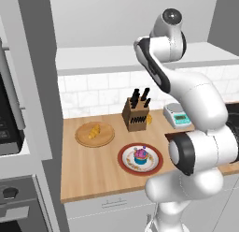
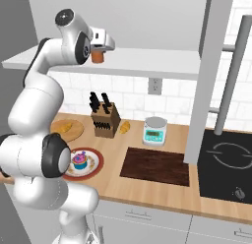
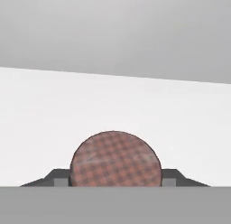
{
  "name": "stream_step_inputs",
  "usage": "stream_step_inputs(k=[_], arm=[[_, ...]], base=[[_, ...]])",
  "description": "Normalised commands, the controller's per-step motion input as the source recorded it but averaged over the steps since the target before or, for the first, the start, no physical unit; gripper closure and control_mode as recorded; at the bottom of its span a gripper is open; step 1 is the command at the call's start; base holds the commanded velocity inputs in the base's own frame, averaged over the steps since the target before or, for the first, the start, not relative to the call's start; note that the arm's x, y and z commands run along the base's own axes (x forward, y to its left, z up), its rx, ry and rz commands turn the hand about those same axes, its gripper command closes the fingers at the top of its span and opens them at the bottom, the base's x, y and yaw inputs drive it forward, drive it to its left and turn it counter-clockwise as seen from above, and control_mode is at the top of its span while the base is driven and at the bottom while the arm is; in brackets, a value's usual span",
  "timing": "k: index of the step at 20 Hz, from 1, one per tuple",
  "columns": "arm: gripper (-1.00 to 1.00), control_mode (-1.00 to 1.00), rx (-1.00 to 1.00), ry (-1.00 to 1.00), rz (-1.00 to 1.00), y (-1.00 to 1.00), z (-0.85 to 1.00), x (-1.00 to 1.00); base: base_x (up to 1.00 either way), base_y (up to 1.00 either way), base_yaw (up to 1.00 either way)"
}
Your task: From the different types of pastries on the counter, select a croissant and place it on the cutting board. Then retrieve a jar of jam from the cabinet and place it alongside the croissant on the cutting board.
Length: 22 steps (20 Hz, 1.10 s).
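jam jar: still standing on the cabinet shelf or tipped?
Upright on the shelf. The jar of jam stands vertical in the right base view, the end effector shut on it; the hand view looks down on its round lid.

Tool (image 2: pixel 100 56) at shelf (image 2: pixel 147 61) front, jar (image 2: pixel 100 56) between its fingers: bare shelf beyond and beside; knife block (image 2: pixel 105 121) below; grey panel (image 2: pixel 206 80) far alongside.

Orange-brown jar (image 2: pixel 100 56), checked lid (image 3: pixel 116 159); dark-brown cutting board (image 2: pixel 156 166)
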Motion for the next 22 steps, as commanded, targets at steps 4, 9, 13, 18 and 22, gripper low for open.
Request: stream_step_inputs(k=[4,9,13,18,22], arm=[[1.00,-1.00,0.00,0.18,0.00,0.00,0.47,-0.08],[1.00,-1.00,0.00,0.07,-0.02,-0.01,0.29,-0.61],[1.00,-1.00,0.00,-0.10,-0.07,-0.03,0.04,-1.00],[1.00,-1.00,0.00,-0.02,-0.08,0.00,-0.15,-0.88],[1.00,-1.00,0.00,-0.06,-0.04,-0.08,-0.51,-0.69]], base=[[0.00,0.00,0.00],[0.00,0.00,0.00],[0.00,0.00,0.00],[0.00,0.00,0.00],[0.00,0.00,0.00]])
